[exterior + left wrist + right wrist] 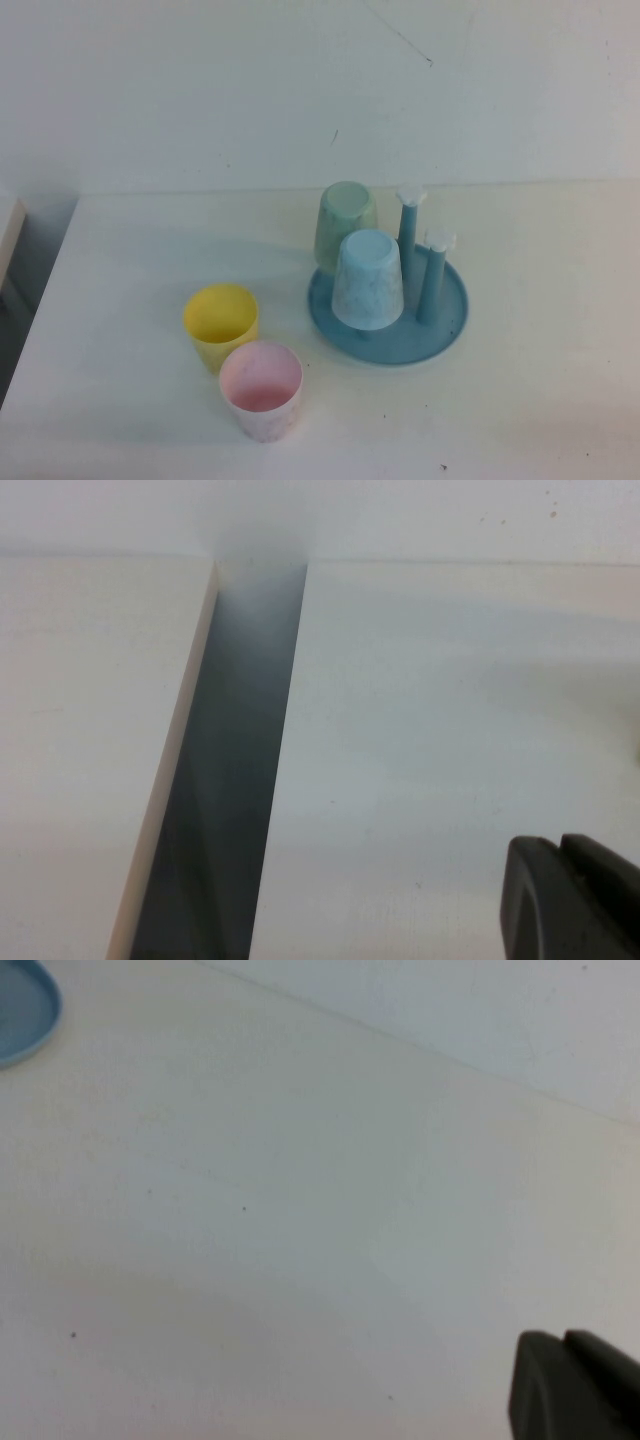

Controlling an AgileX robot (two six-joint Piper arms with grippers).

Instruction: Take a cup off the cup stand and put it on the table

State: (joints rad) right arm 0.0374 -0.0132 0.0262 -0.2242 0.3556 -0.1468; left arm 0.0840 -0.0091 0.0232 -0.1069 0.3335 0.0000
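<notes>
The light blue speckled cup (368, 278) sits upside down over a peg at the front left of the round blue cup stand (447, 322). A pale green cup (345, 222) is upturned on the stand behind it. Two bare pegs with white flower caps (411, 196) stand on the right side. The white table (540, 400) carries everything. Neither arm shows in the high view. My left gripper (560, 844) is shut and empty above the table's left part. My right gripper (563, 1339) is shut and empty over bare table; the stand's rim (25, 1010) shows far off.
A yellow cup (221, 322) and a pink cup (261, 388) stand upright on the table, front left of the stand. A dark gap (230, 780) separates the table's left edge from a neighbouring white surface. A white wall rises behind the table.
</notes>
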